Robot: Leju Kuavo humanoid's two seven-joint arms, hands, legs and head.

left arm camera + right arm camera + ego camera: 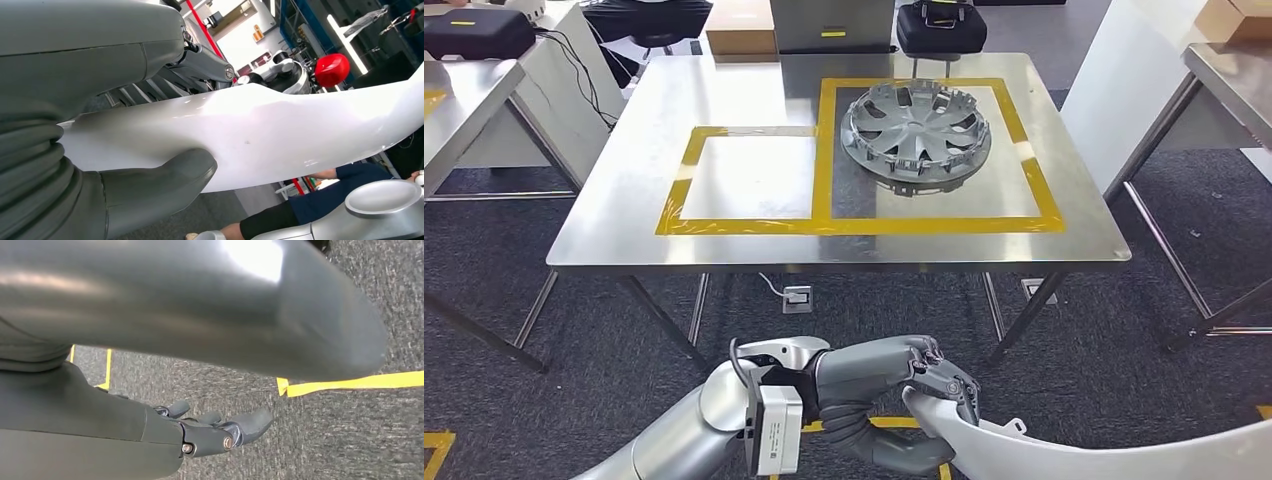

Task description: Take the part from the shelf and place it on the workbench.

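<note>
White curved part (1104, 455) is clamped at one end between the thumb and fingers of the left hand (924, 385), low before the workbench (624, 180), ready for placing. Right hand (220, 432) hangs empty over carpet, fingers apart.

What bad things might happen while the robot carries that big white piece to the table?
The left hand grips the long white part only near one end, so it might tip or slip. The hubcap already sits in the larger taped box on the workbench, so the part could bump it. The right hand hangs open over the floor, giving no support.
</note>
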